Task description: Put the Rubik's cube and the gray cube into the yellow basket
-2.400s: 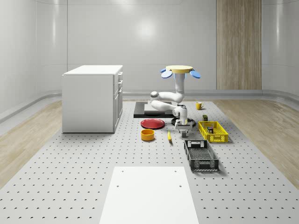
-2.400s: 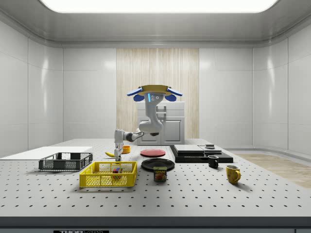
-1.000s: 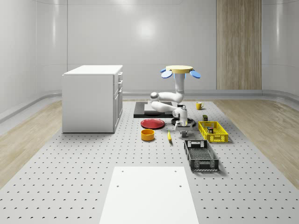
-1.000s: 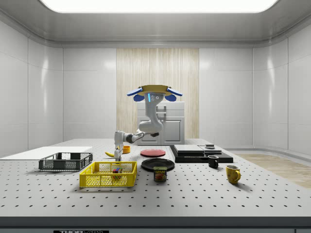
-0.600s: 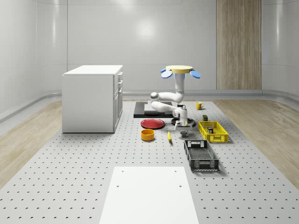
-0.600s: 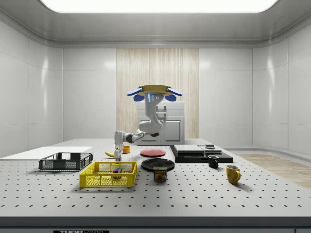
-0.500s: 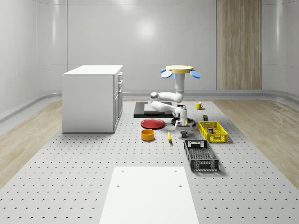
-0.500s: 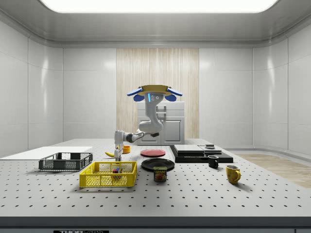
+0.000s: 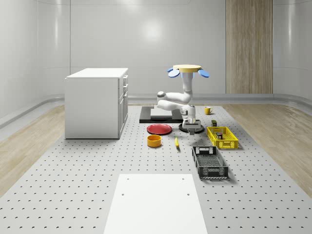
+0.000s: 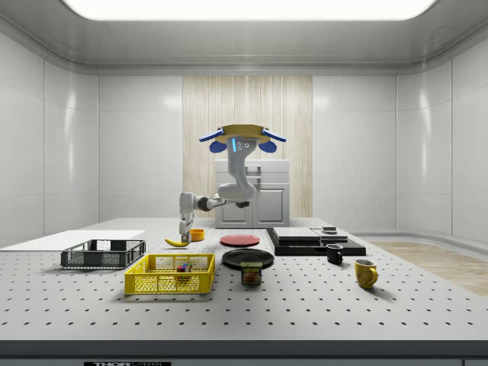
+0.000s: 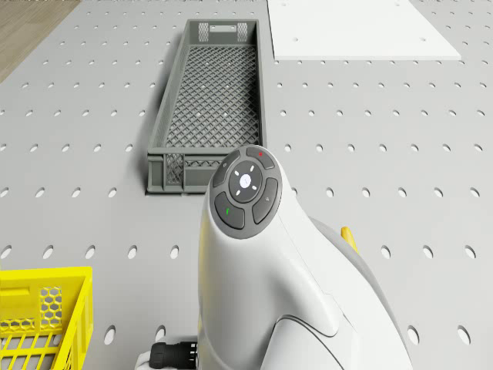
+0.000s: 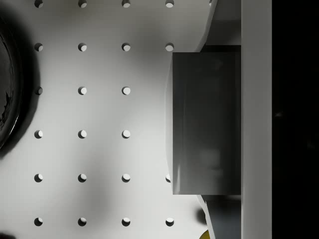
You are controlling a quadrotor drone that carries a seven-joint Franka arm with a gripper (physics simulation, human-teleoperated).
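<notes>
Two things matter here, and they sit apart. In the whole-scene view the drone [image 9: 186, 69] hovers high over the perforated table [image 9: 73, 170], its white arm [image 9: 170, 101] bent down so that the gripper [image 9: 193, 128] hangs clear of the surface. The yellow basket [image 9: 222, 138] lies just beside the hand toward the whole-scene view's right, the black crate [image 9: 209, 162] lies nearer the camera than the hand, and the banana [image 9: 176, 142] and orange bowl [image 9: 154, 141] lie off toward the left. From the side, the hand hangs above the table on the far side of the basket, with the Rubik's cube [image 10: 182, 267] resting inside the basket below and in front of it. The drone floats up and to the side view's right of the hand, over the black plate [image 10: 239, 239]. The drone view looks down past the arm's wrist at the crate ahead and a corner of the basket. Along the wrist, the gray cube [image 12: 207, 119] sits clamped between the fingers [image 12: 225, 22], held off the holed tabletop, with the rim of a black plate [image 12: 7, 94] off to one side.
</notes>
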